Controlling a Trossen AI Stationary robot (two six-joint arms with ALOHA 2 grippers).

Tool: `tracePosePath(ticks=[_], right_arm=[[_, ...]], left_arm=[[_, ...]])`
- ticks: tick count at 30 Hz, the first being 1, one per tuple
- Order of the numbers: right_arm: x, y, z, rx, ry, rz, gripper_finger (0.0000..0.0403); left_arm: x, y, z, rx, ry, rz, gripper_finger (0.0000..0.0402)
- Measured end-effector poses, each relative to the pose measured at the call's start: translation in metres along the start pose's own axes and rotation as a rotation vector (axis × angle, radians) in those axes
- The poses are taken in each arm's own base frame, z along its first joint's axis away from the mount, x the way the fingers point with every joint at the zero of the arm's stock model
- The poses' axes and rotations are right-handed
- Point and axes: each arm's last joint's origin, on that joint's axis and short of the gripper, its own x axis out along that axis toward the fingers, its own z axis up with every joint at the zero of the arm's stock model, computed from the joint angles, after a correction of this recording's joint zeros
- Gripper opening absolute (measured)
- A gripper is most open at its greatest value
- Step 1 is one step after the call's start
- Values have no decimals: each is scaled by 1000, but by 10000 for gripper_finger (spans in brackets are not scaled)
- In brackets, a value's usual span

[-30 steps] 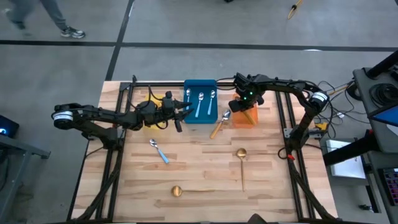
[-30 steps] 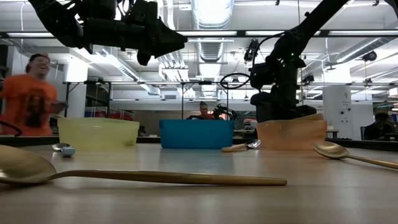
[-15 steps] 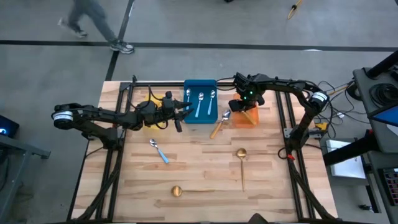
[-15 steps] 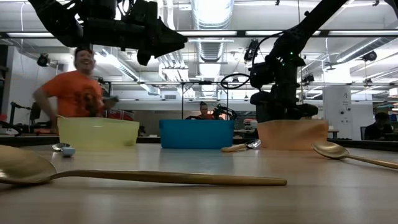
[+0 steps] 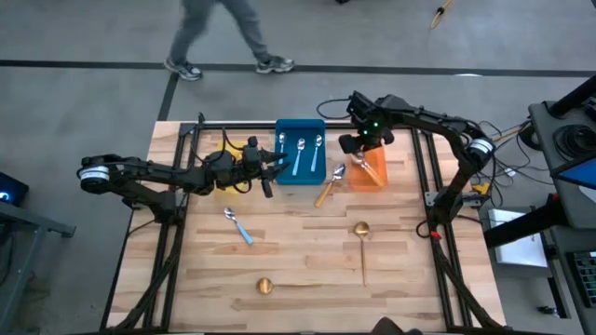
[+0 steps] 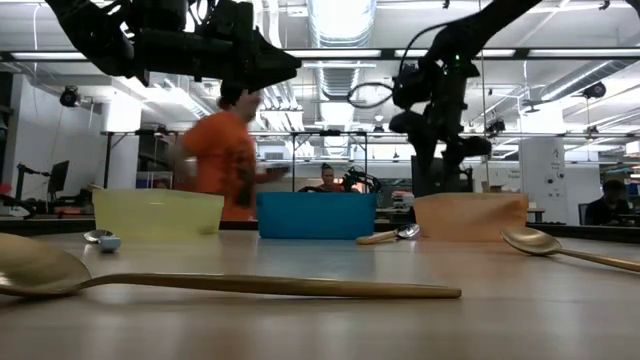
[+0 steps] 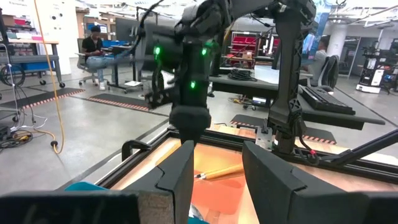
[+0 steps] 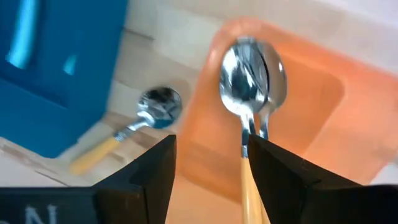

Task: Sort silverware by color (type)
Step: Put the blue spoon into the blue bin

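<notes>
My right gripper hangs open above the orange bin, pointing steeply down, with nothing between its fingers. Two orange-handled spoons lie in that bin. A third orange-handled spoon lies on the table between the orange bin and the blue bin, which holds three blue-handled spoons. A blue-handled spoon and two gold spoons lie on the table nearer the front. My left gripper hovers level and open beside the blue bin's left side, with nothing in it.
The yellow bin stands at the back left, mostly under my left arm in the high view. A black frame runs along the table's far and side edges. A person walks past behind the table. The middle of the tabletop has free room.
My right gripper has risen straight up out of the orange bin, where its fingers reached before, and now hangs clear above the rim. The orange-handled spoons now show in the bin below it. A person has walked from left to right behind the table.
</notes>
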Motion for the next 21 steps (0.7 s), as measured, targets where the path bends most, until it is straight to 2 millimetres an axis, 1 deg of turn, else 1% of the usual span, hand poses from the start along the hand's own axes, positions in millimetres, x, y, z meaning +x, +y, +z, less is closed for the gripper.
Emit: tracePosePath(ticks=[2, 5, 8, 11, 16, 21], right_arm=[[-9, 5, -2, -28, -44, -11, 189], [-22, 14, -10, -81, -114, -41, 189], [-34, 24, -24, -157, -182, -77, 189], [-41, 39, -40, -255, -261, -85, 189], [-42, 64, -73, -445, -347, 3, 189], [-32, 85, -106, -604, -434, 112, 189]], left_arm=[[0, 0, 0, 0, 0, 0, 119], [0, 0, 0, 0, 1, 0, 119], [0, 0, -1, -3, 10, -3, 119], [0, -1, -2, -12, 19, -4, 119], [-1, -5, -5, -62, 54, -24, 119], [-3, -17, -9, -160, 98, -70, 119]])
